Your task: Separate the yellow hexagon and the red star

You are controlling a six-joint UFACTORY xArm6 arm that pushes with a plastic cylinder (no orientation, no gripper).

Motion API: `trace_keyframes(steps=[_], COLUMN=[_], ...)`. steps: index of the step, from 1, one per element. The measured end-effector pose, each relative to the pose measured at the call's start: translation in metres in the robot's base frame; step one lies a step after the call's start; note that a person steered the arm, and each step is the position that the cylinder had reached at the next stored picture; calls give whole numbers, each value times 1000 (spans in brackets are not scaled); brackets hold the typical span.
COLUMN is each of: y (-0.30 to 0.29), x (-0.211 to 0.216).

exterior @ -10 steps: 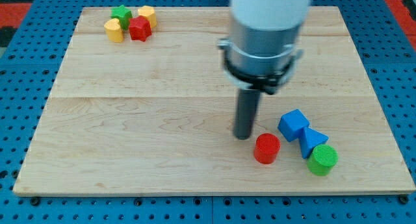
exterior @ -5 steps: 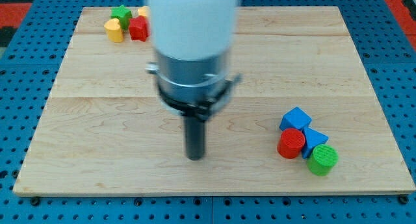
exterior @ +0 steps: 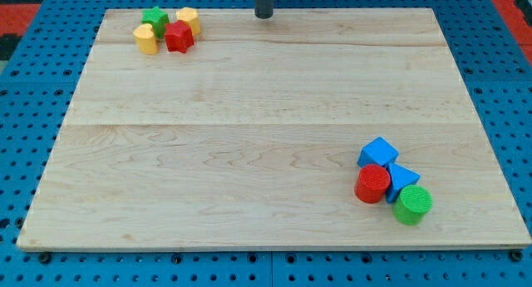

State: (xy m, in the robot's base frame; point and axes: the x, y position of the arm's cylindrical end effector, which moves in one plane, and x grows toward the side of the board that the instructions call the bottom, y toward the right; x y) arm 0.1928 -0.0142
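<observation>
Two blocks touching: yellow hexagon [exterior: 188, 20], red star [exterior: 178, 37]. Approach step; tip [exterior: 263, 16] well right, needs wedging between. No pincer visible.

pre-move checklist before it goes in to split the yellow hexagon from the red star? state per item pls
1. My tip in view: ok, at the view's top edge, right of the top-left cluster.
2. Red star located: ok, top-left cluster.
3. Yellow hexagon identified: ok; two yellow blocks adjoin the star, this one and another on its left, shapes clear enough to confirm.
4. Gap between star and hexagon: not ok, they look touching.
5. Path from tip to cluster: ok, bare board between.
6. Green block in the cluster: not ok, it abuts the star and may get dragged along.
</observation>
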Motion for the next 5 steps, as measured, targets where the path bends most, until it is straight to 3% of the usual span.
trace_keyframes(steps=[2, 5], y=[-151, -124], x=[-1, 110])
